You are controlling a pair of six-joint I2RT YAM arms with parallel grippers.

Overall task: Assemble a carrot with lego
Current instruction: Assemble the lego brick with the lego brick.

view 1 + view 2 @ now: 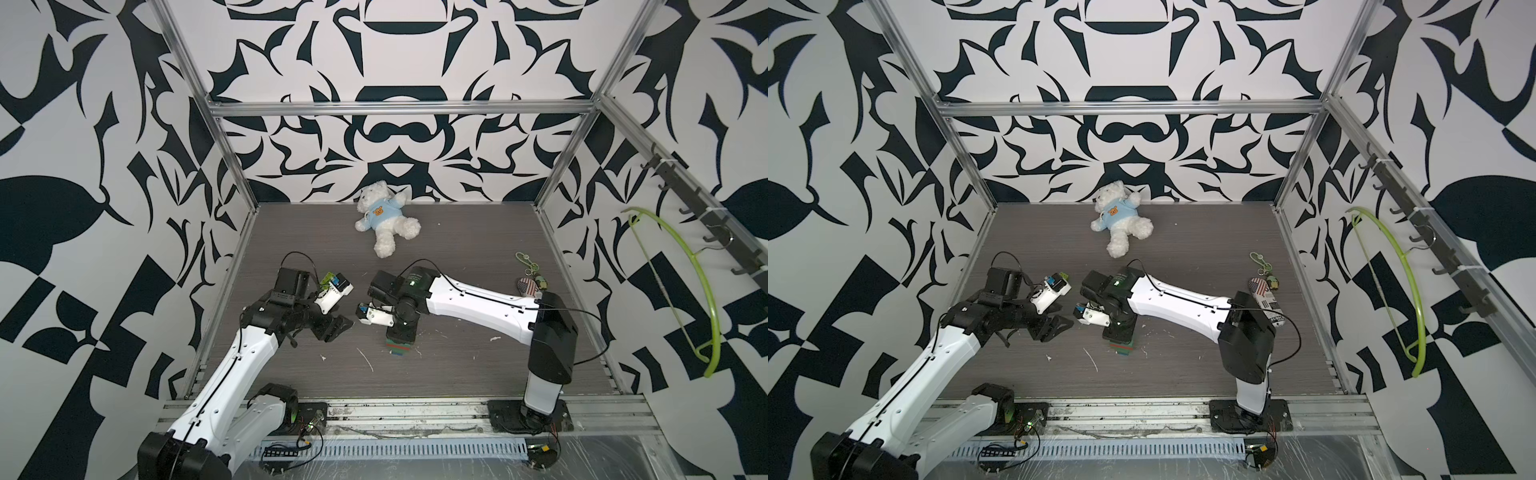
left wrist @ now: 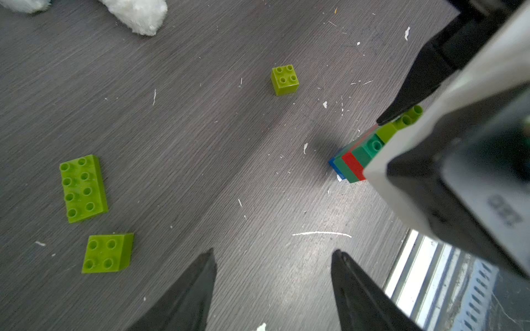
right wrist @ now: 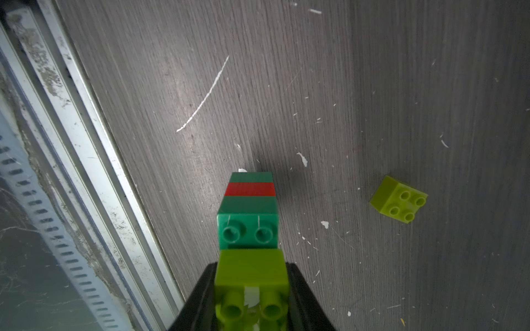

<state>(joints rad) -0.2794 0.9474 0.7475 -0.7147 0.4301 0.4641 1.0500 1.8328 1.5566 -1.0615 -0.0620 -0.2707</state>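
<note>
Well, in both top views my right gripper (image 1: 400,332) points down near the middle of the table (image 1: 457,374). It is clamped on the half-built carrot (image 1: 399,349), whose banded lower end shows just beneath it. My left gripper (image 1: 338,326) hangs just beside it, the carrot at about four o'clock from its tips. The teddy bear (image 1: 386,216) lies well apart, off at twelve.

At my left wrist, the fingers stand apart with nothing between them. Taking straight ahead of those fingers as twelve, the small lime brick (image 2: 284,79) sits at twelve and the carrot (image 2: 355,160) at about one. The long lime brick (image 2: 83,189) is at ten, its long axis roughly on the twelve-to-six line, and the square lime brick (image 2: 107,253) at nine. All three lie studs up. The carrot stands upright, blue tip down at the table.

At my right wrist, I look down the carrot's long axis: a lime brick pinched between my closed fingers, then dark green, red and dark green below. The blue tip is hidden. The small lime brick lies apart, at about two o'clock.

My left hand is free and nearer the loose bricks, so I judge the next pick is its job, with the small brick dead ahead.
</note>
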